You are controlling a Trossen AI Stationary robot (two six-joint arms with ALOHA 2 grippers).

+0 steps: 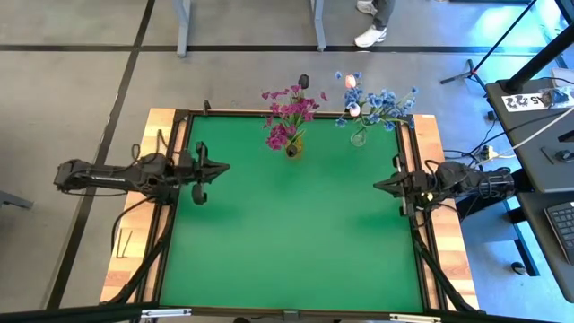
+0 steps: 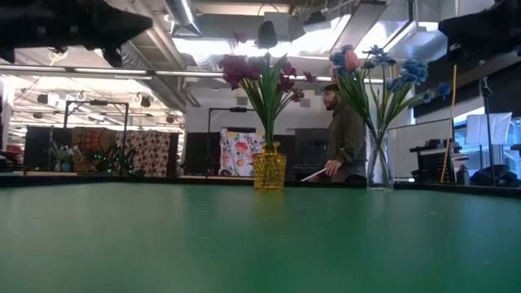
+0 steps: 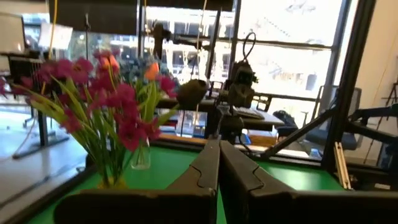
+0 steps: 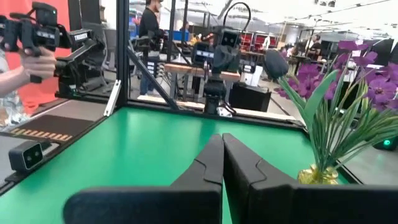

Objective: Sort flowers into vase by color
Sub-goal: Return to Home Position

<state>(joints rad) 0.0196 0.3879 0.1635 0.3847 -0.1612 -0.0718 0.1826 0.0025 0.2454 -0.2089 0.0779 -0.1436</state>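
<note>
Left gripper [image 1: 222, 167] and right gripper [image 1: 377, 184] closed, at table [image 1: 296, 233] edges. Pink flowers [image 1: 289, 115] in yellow vase [image 2: 269, 171]; blue flowers [image 1: 381, 106] in clear vase [image 2: 378, 167].

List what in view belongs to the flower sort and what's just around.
Job: magenta flowers in yellow vase; blue flowers and pale tulip in clear vase; left tool, right tool, both shut.
Not job: person behind table; handheld camera rig off-table.
</note>
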